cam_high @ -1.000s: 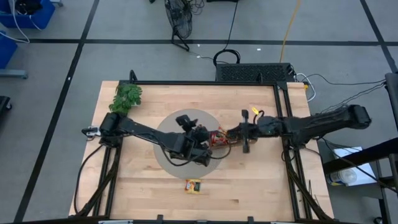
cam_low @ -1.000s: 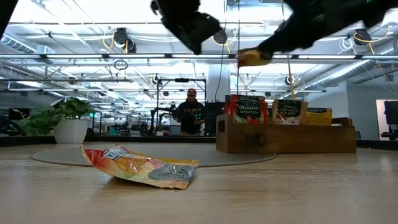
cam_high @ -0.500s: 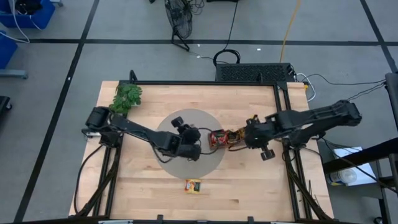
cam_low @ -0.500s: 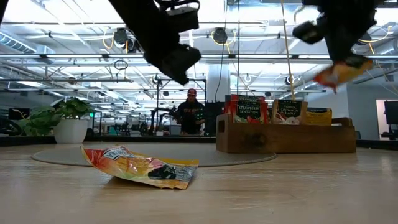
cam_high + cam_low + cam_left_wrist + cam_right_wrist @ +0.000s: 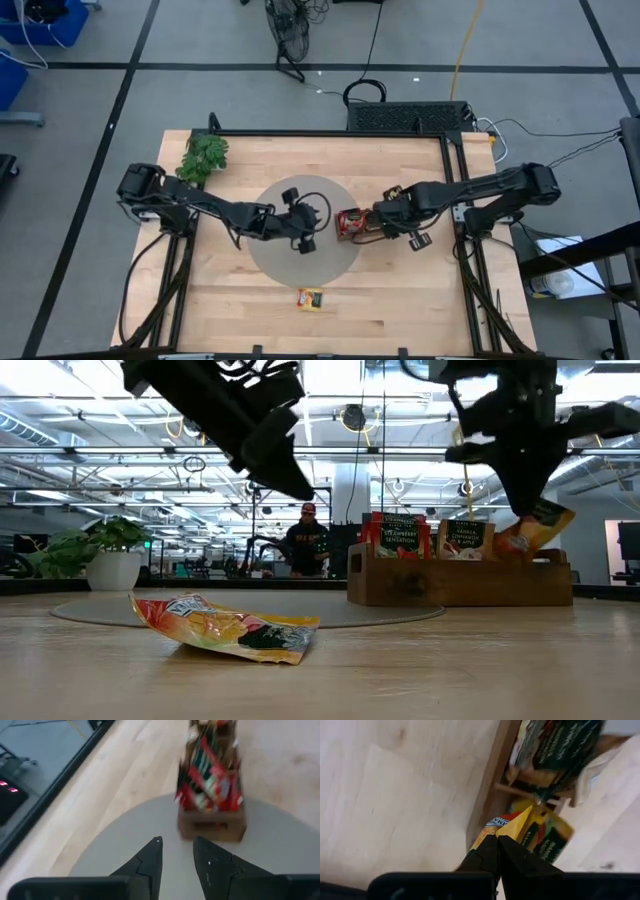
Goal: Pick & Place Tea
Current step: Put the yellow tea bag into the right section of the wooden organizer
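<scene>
Right gripper (image 5: pixel 496 842): fingers pressed together on the corner of an orange-yellow tea sachet (image 5: pixel 520 832); it hangs over the far-right end of the wooden compartment tray (image 5: pixel 460 582).

Held sachet, position: in the low view it dangles below the fingers, just above the tray's right end, not yet seated in a compartment as far as I can judge.

Held sachet, orientation: tilted, one corner up in the pinch, opposite corner pointing down toward the tray; nearly square, so no real long axis. Its diagonal runs roughly along the fingers.

Handling: light, thin, flexible packet. It droops from a corner hold and would likely swing or fold. Foil-like face probably slick. A pinch at an edge or corner seems the only workable hold; contents look unlikely to break.

Left gripper (image 5: pixel 176 851): fingers a little apart, nothing between them. It hovers over the grey round mat (image 5: pixel 335 260), pointing toward the tray's near end.

Tray contents: red sachets (image 5: pixel 210 782) stand on edge at the near end; further packets stand upright behind, labels facing the low camera.

Loose sachet (image 5: pixel 225 630): orange-yellow, lying flat and slightly crumpled on the bare table (image 5: pixel 400 300) near the front edge, well apart from the tray and both grippers.

Green sprig (image 5: pixel 203 155): far-left table corner.

Person (image 5: pixel 305 540): in the room behind.
</scene>
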